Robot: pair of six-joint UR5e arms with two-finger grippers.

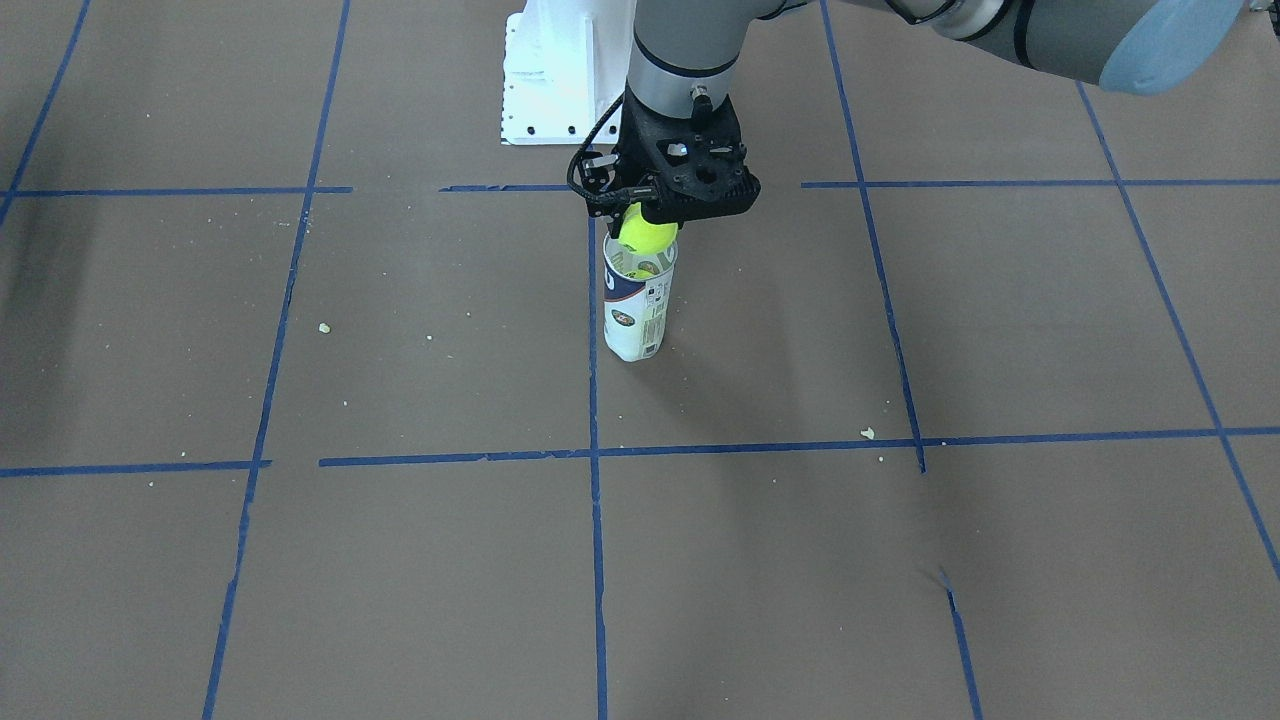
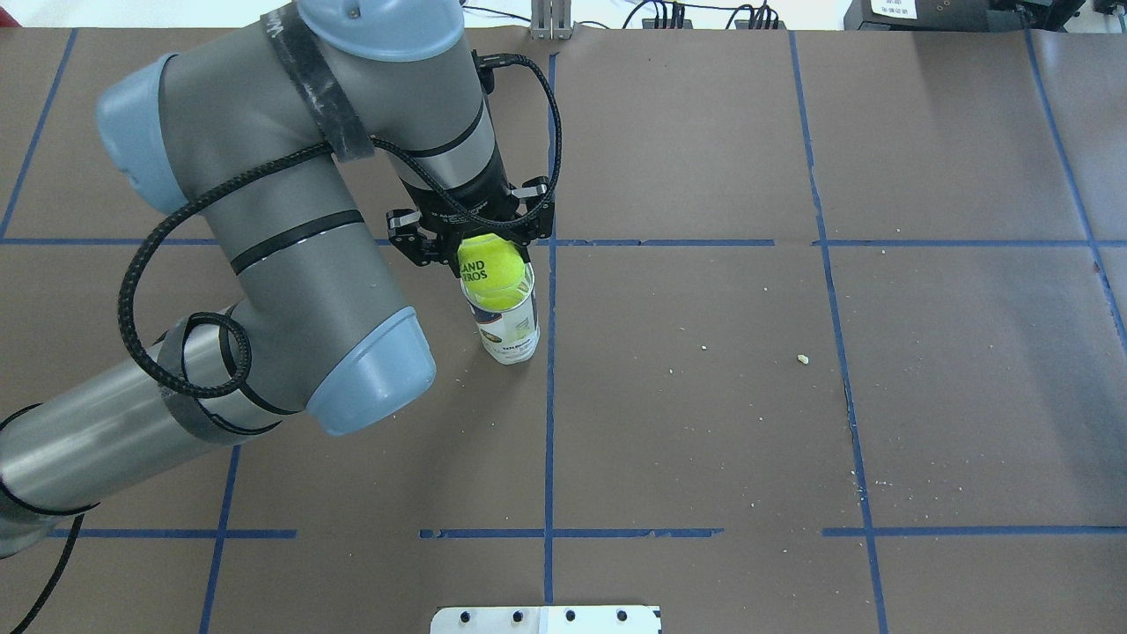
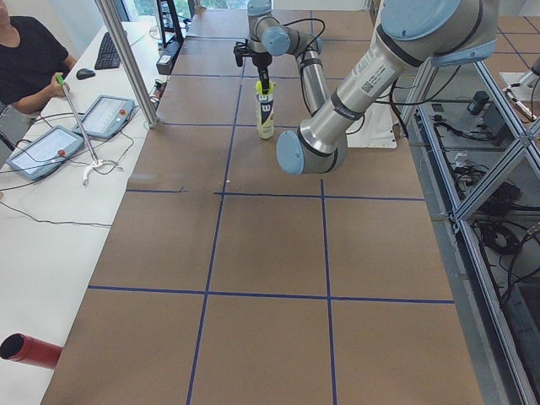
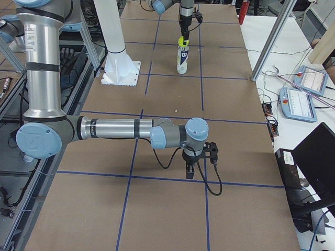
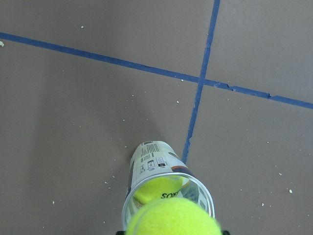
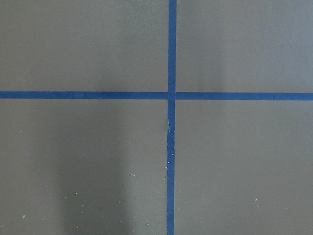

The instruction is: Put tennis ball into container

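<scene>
The tennis ball [image 2: 490, 267], yellow-green with dark lettering, hangs right at the open mouth of the container [image 2: 511, 336]. My left gripper [image 2: 487, 254] is opening around the ball from above. The container [image 1: 636, 312] is a clear tube with a white and navy label, standing upright on the brown table beside a blue tape line. In the left wrist view the ball [image 5: 172, 219] fills the bottom edge, and a second yellow ball [image 5: 159, 187] lies inside the can [image 5: 150, 157]. My right gripper [image 4: 194, 168] hovers low over the table far from the can; it is open.
The white pedestal base [image 1: 550, 85] stands just behind the can on the robot's side. Blue tape lines [image 6: 171, 95] grid the table. Small crumbs [image 1: 867, 433] lie scattered. An operator [image 3: 25, 59] and tablets [image 3: 105, 114] are at a side desk.
</scene>
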